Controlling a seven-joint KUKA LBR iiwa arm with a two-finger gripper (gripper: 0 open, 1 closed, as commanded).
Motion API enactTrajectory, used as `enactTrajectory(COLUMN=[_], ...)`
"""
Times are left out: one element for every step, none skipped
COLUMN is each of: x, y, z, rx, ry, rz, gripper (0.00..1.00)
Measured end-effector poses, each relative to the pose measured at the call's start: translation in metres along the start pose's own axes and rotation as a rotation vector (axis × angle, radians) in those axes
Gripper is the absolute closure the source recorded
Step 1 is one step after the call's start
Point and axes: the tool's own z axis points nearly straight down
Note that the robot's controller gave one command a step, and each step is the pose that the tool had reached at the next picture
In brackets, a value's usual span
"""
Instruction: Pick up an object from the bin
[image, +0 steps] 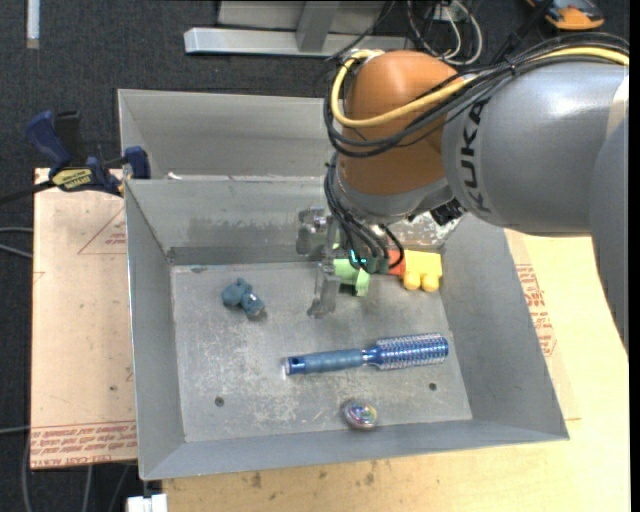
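a grey metal bin (150, 330) holds a scatter of small things as the kuka arm (545, 130), its orange wrist cover (395, 110) forward, reaches in from the right. its gripper (333, 288) hangs low over the middle of the floor, towards the back wall. from this angle it cannot be told whether the claw stands apart or together, and nothing can be seen clamped in it.

a blue hairbrush (365, 355) lies crosswise in front of the gripper, apart from it. a yellow block (422, 272) sits to the gripper's right. a blue-grey lump (243, 298) lies well apart on the left. a green piece (352, 278), the nearest thing, sits just beside the gripper, between it and the yellow block. whether the two touch is unclear. a round bauble (360, 414) rests near the front wall.

judged by nearness, the green piece is the likeliest pick. a clean grasp probably means shifting towards it so that it sits inside the claw rather than alongside. the gripper would also need to stay off the yellow block, go right down to the floor and close squarely. a piece this small may skid on bare metal, so the lift should be straight up.
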Motion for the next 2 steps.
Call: enactTrajectory(x=[0.069,0.057], y=[-0.059,-0.057], z=[0.114,0.15], rx=[0.002,0.0], ry=[0.002,-0.004], rz=[-0.219,-0.241], gripper=[0.0,0.0])
